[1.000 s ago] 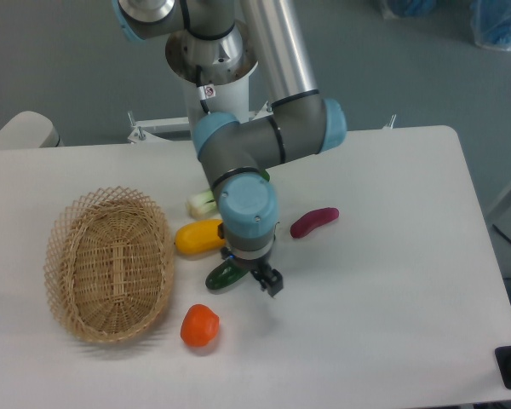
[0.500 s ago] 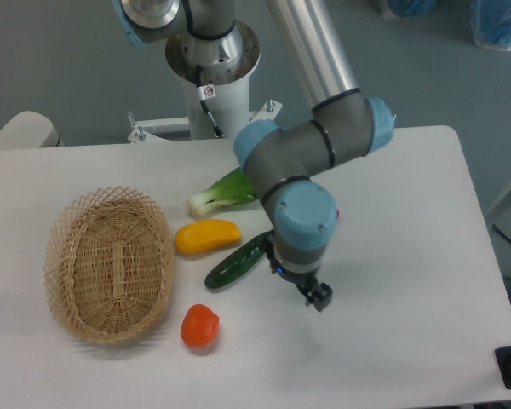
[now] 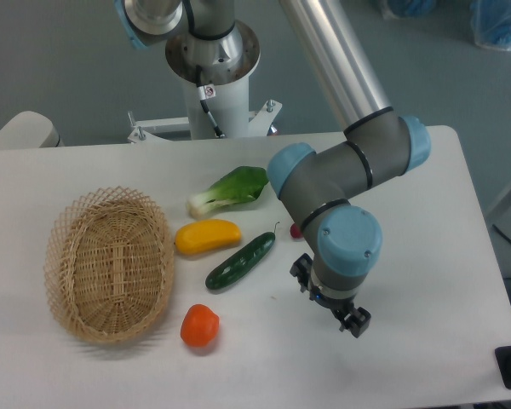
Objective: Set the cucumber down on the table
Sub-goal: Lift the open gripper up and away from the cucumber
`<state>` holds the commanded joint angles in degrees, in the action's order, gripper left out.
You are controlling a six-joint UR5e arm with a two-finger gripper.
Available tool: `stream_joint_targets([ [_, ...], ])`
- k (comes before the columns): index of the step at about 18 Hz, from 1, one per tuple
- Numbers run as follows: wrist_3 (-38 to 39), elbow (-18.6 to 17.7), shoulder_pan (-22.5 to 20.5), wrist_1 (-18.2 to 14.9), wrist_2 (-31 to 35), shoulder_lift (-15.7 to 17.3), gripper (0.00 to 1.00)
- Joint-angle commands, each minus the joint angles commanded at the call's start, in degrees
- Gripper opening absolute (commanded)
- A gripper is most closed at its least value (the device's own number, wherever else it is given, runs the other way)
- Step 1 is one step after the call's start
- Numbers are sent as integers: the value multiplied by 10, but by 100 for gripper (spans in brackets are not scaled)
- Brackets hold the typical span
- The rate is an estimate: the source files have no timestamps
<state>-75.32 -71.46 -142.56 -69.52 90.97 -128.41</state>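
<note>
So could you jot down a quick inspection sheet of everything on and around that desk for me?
Surface: large white smooth table, rounded corners.
Job's things: dark green glossy cucumber lying flat on the table, apart from the pincer.
Clutter: oval woven wicker basket, empty; yellow vegetable; leafy green-and-white bok choy; orange-red round vegetable; purple item, mostly hidden behind the arm.
Grippers: pincer to the cucumber's right, holding nothing; jaw gap unclear.
Cables: thin black wire on the robot base.
Surroundings: grey floor; blue objects at top right.
</note>
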Motion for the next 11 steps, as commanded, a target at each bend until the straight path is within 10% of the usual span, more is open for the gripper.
stream_joint_targets([
  [11,-44,-9,-6,2,-2,5,100],
])
